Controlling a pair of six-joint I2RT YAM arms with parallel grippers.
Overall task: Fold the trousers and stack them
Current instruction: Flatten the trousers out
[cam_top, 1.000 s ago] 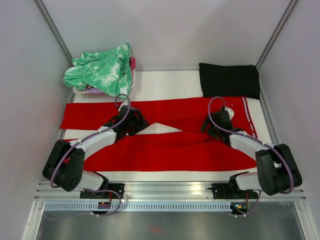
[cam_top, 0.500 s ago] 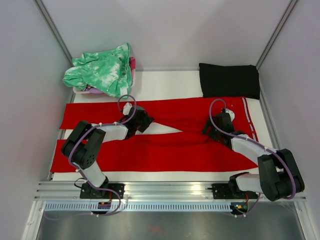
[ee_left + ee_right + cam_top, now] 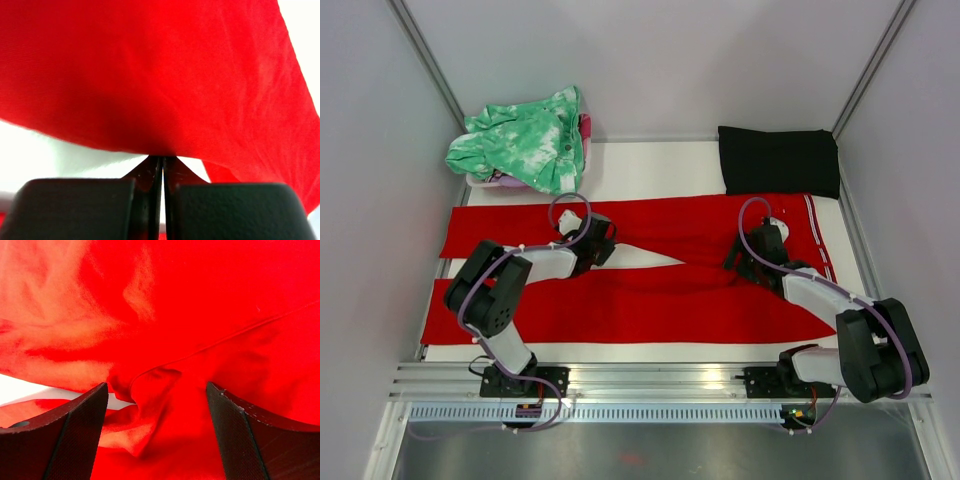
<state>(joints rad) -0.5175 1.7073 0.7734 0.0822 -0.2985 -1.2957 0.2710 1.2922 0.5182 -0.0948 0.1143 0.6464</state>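
Lying flat across the white desk (image 3: 660,160), the red trousers (image 3: 650,300) have their waistband to the right and both legs running left, with a wedge of bare desk between the legs. The left pincer (image 3: 603,237) is clenched on the inner edge of the far leg, its fingers pressed together where the cloth dips to meet them. The right pincer (image 3: 752,250) rests low near the crotch, released, jaws wide apart with a rumpled fold of red fabric between them. A black folded cloth (image 3: 778,160) lies just beyond the waistband; a green-and-white garment (image 3: 525,140) sits at the far left.
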